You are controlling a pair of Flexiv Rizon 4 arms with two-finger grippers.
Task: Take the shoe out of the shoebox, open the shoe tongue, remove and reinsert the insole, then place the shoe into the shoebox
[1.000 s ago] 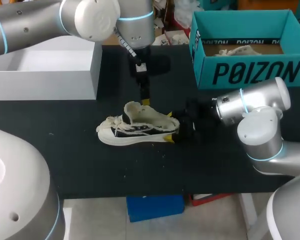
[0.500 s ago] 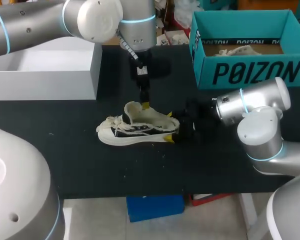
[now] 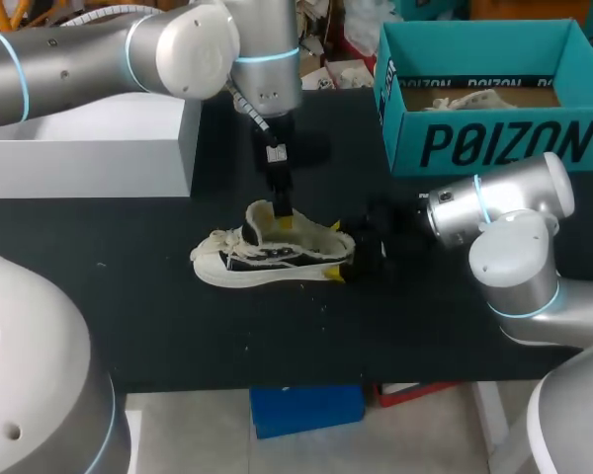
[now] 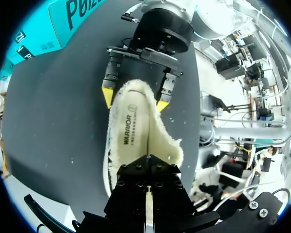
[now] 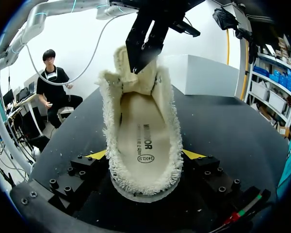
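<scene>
Centrally, likely soft, light shoe (image 3: pixel 272 252) is being clamped by its firmer heel in right gripper (image 4: pixel 135 100); left gripper's (image 3: pixel 282 215) grasp cannot be told.

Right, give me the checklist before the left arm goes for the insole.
1. The shoe is out of the shoebox, on the table: ok.
2. The right gripper clamps the shoe from both sides: ok.
3. The left gripper is down at the tongue: ok.
4. The left gripper holds the tongue: cannot tell.
5. The insole lies flat inside the shoe: ok.
6. The shoebox is open for the return: ok.
</scene>
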